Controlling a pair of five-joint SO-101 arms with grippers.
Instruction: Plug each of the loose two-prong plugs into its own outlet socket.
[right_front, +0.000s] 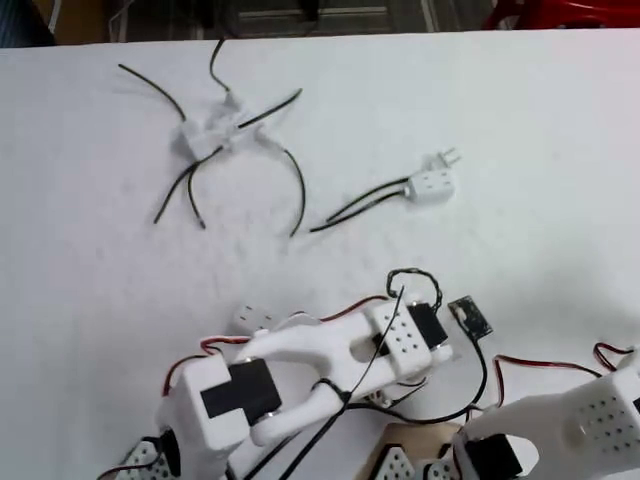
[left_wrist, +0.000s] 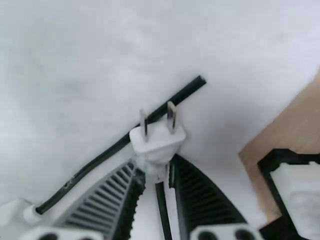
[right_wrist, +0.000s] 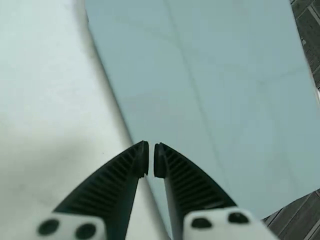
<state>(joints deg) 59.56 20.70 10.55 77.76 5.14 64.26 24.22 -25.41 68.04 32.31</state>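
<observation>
The left pincer (left_wrist: 156, 171) held a white two-prong plug (left_wrist: 157, 141) by its narrow rear end. Both ribbed fingers were closed on it, and the prongs pointed away from the pincer, above the white bench (left_wrist: 75, 60). Just behind the plug a black cable (left_wrist: 150, 117) lay slanted across the bench; whether it touched the plug I cannot tell. Near it was the corner of a wooden board (left_wrist: 287, 132), and a black and white part on it was cut off by the picture edge.

In the high view the left arm (right_front: 300, 350) covered its own pincer and the held plug. A small white piece (right_front: 252, 318) lay just beside this arm, half hidden and too unclear to name. A small dark board (right_front: 470, 317) showed at the arm's other side. Farther out, a second plug (right_front: 432, 185) lay on the bench with its prongs toward the right and two cables behind it. Well apart from it was a cluster of white pieces (right_front: 212, 135) with black cables going out in several directions; plugs and sockets were hard to separate there.

The right pincer (right_wrist: 150, 159) was almost closed, with nothing between its tips, over the bench edge with the floor (right_wrist: 225, 100) beyond. The right arm (right_front: 590, 415) was cut off at the corner of the high view.
</observation>
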